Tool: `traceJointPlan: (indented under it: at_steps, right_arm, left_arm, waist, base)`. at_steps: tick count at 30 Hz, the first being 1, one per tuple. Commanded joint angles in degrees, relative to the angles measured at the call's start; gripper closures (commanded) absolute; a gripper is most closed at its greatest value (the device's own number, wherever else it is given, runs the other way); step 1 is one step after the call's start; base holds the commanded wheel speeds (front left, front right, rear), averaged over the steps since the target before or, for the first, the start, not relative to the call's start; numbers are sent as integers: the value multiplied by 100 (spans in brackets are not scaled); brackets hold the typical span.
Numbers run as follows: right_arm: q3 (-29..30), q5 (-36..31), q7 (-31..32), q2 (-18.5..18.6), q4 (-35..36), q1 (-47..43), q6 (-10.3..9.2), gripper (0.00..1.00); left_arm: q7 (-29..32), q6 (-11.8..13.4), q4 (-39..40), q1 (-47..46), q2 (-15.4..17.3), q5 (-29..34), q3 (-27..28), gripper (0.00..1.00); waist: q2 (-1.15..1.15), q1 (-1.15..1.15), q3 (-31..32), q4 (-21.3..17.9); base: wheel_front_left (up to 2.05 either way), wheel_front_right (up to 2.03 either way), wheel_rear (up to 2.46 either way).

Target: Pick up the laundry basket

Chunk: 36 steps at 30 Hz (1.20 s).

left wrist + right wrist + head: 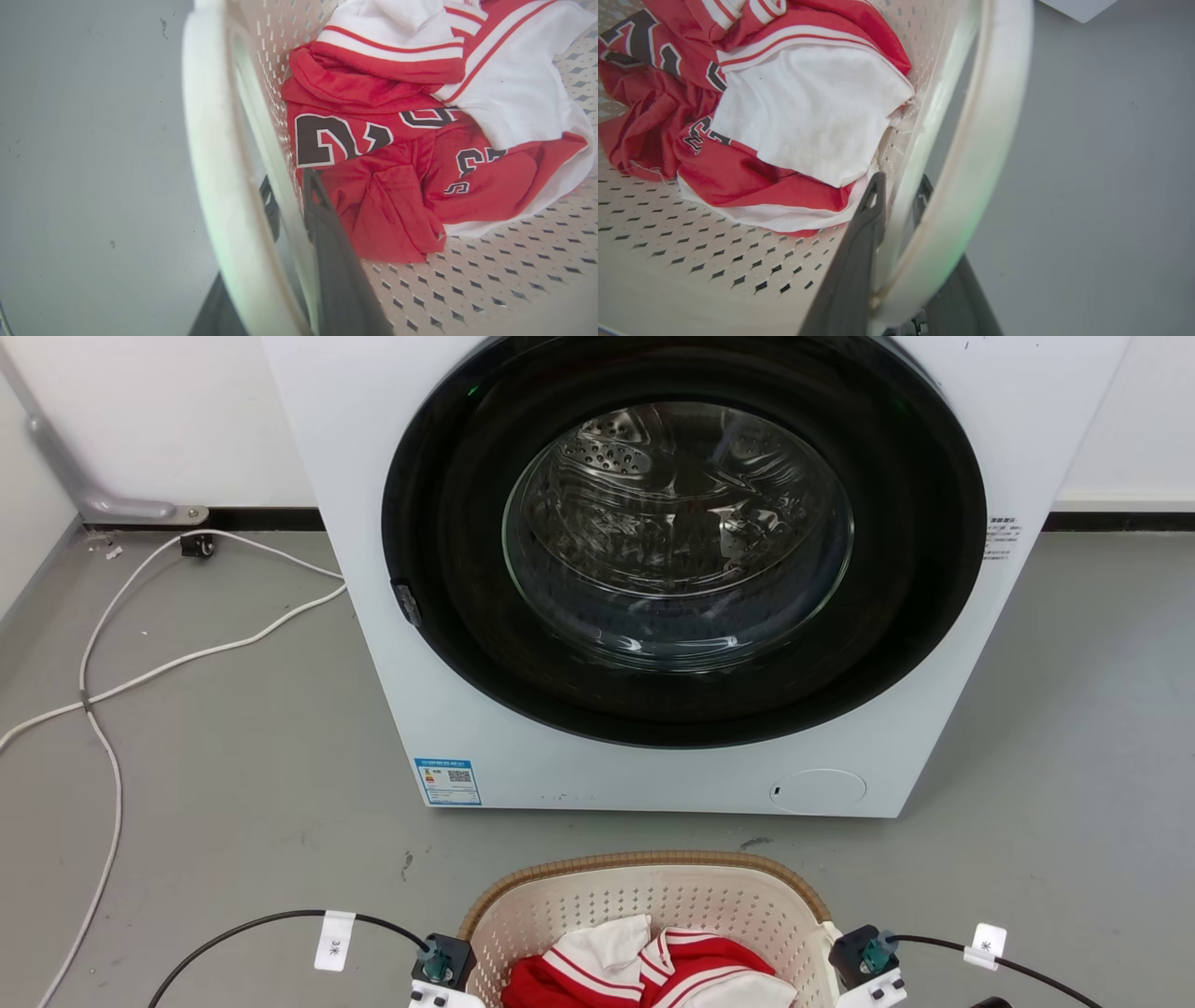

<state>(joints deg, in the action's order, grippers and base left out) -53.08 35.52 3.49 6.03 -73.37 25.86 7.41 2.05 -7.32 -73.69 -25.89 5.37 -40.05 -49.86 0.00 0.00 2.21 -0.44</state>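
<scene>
Head view: the basket (644, 907) is seen at the bottom centre, on the grey floor (233, 784) near the front of the washer (439, 709) and apart from it. It is a rounded-rectangular tub of cream plastic. Its walls are pierced with rows of small slots and topped by a brown woven-look rim (653, 859). Crumpled clothes (653, 971), red with white stripes and white panels, are heaped in it. The washer is a white, smooth-sided box. Its front is taken up by a broad glossy black round door with a bulging glass window (677, 537), through which a perforated steel drum is seen. A blue label (448, 781) is stuck at its lower left corner. A white cord (110, 756) is trailed loosely over the floor at the left. Black cables (271, 917) with white tags are run to both wrists, which flank the basket.

Left wrist view: the left gripper (289, 179) is set astride the basket's side wall. One dark finger is inside next to the clothes; the other is outside, beyond the smooth white left handle (210, 154). The jaws stand narrow and the wall is pinched between them. The outer finger is largely hidden by the handle.

Right wrist view: the right gripper (901, 182) is placed likewise, with the inner finger beside the white cloth and the outer finger behind the right handle (990, 140). Its jaws are closed thin upon the wall.
</scene>
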Motion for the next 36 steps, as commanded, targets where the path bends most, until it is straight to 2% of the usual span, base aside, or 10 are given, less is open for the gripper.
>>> traceJointPlan:
  at_steps: [1, 36]
  right_arm:
    - [-64, -33, -4, 96, -48, 43, 14, 100]
    - [-323, 230, -26, 126, -65, 66, 14, 100]
  left_arm:
    - [-69, -22, 7, -84, 87, 21, -44, 100]
    - [-127, -22, -10, -106, 120, -230, -281, 100]
  waist:
    - [0, 0, -2, -4]
    - [0, 0, -13, -26]
  base:
    - [0, 0, 0]
    - [0, 0, 0]
